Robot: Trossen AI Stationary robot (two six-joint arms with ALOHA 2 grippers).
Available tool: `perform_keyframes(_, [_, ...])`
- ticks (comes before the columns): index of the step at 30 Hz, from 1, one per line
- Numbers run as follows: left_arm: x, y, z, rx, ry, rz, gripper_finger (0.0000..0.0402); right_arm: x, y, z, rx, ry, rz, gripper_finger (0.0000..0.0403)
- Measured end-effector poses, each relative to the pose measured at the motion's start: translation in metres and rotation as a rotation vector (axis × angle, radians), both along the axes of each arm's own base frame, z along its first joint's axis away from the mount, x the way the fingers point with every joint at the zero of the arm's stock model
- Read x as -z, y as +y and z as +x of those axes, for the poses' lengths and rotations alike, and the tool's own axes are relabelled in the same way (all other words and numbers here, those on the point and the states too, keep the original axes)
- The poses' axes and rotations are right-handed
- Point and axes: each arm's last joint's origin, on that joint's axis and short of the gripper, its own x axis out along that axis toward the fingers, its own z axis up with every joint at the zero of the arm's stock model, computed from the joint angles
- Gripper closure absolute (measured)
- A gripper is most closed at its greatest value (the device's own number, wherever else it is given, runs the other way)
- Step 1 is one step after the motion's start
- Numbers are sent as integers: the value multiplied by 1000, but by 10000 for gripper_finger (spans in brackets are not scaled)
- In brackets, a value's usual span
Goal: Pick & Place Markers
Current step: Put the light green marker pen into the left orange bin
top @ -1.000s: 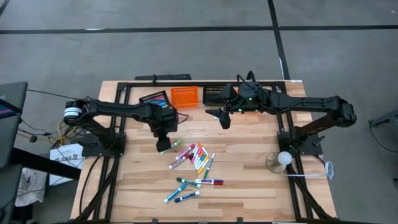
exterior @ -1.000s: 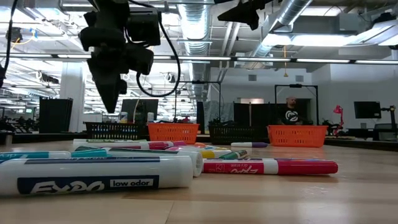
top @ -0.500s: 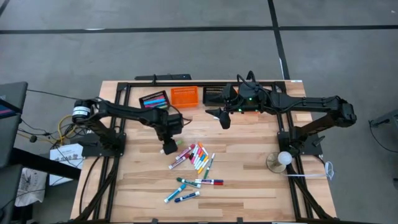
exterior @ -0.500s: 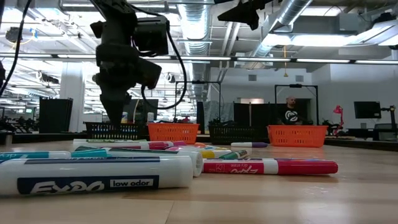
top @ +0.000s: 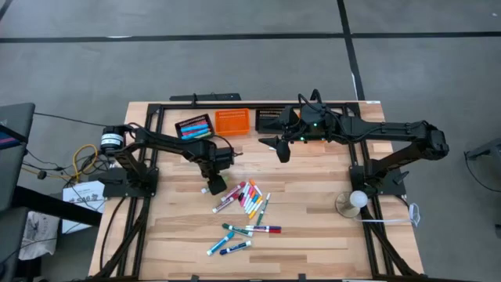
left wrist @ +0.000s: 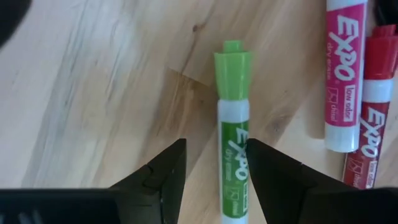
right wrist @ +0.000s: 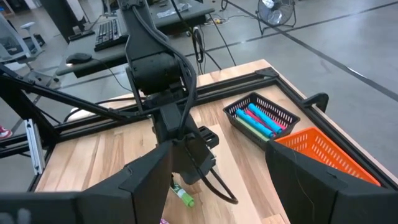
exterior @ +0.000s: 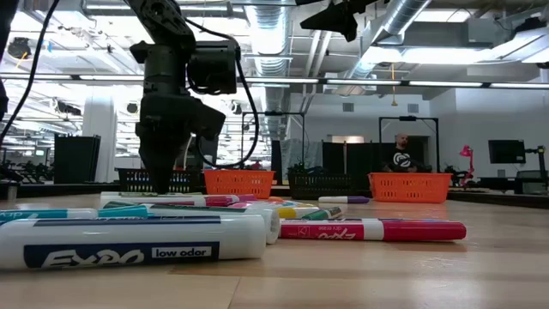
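One green marker (left wrist: 233, 155), lying flat on the table (left wrist: 93, 93) beside the pile: light, rigid, smooth and likely to roll. I have the left gripper (left wrist: 214, 168) spread astride its white barrel; I would pinch mid-barrel.

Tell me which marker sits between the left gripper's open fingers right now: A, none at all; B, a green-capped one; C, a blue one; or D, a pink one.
B: in the left wrist view the green-capped marker lies on the wooden table between the two open fingers of the left gripper, not yet clamped, while the pink marker lies off to the side.
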Motion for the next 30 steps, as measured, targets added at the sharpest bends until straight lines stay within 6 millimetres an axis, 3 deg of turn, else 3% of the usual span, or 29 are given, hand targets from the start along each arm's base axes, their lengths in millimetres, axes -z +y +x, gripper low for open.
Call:
perform_keyframes(12, [18, -2, 0, -12, 11, -11, 235, 0, 0, 0, 0, 1, 0, 154])
perform_keyframes(17, [28, -2, -7, -27, 38, -12, 272, 0, 0, 0, 0, 0, 0, 154])
perform_keyframes(22, [24, -2, -10, -25, 6, 1, 345, 0, 0, 0, 1, 0, 0, 154])
perform_keyframes(30, [-2, 0, -17, -14, -87, 16, 345, 0, 0, 0, 1, 0, 0, 154])
